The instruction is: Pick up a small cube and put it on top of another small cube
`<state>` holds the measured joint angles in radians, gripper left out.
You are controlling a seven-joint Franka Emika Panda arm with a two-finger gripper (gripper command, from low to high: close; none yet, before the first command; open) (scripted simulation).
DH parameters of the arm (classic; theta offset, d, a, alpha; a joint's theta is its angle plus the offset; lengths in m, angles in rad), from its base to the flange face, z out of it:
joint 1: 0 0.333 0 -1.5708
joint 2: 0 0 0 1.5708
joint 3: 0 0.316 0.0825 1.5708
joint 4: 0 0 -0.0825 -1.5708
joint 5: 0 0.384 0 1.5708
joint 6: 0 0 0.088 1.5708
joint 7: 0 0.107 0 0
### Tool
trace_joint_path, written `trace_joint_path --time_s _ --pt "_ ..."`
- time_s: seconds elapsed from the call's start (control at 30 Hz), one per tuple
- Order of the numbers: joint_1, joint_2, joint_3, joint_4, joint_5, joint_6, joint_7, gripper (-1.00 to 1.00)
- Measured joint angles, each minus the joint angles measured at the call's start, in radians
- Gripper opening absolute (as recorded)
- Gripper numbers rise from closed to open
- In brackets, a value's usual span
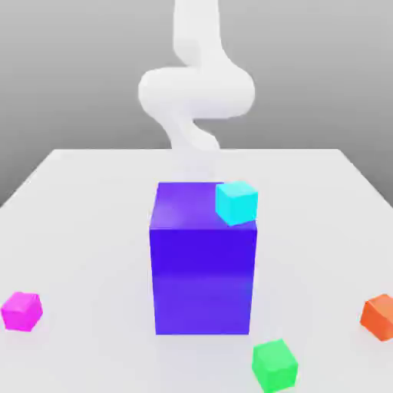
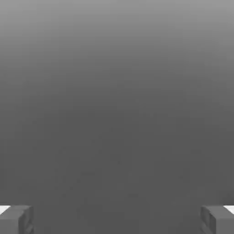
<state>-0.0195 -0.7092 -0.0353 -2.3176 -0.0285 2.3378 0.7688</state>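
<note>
The small cube [image 1: 21, 311] is plain magenta-pink and lies on the white table near its front edge, at the exterior view's left. It stands alone with nothing touching it. My white arm [image 1: 196, 92] rises behind the big blue-violet block [image 1: 203, 265], far from the small cube. In the hand view my gripper [image 2: 117, 220] is open: the two grey fingertips [image 2: 16, 219] stand wide apart with nothing between them, facing plain grey background.
A cyan cube [image 1: 236, 202] sits on the big block's top at its right corner. A green cube [image 1: 274, 365] lies at the front, right of centre. An orange cube [image 1: 379, 316] lies at the right edge. The white table [image 1: 92, 215] spreads all around the block.
</note>
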Motion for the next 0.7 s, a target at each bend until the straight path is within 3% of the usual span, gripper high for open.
trace_joint_path --time_s 0.4,0.7 --pt "-0.100 0.434 -0.216 -0.086 -0.042 0.187 -0.220 0.00" --pt "-0.229 0.773 -0.334 -0.150 0.111 0.326 -0.514 0.00"
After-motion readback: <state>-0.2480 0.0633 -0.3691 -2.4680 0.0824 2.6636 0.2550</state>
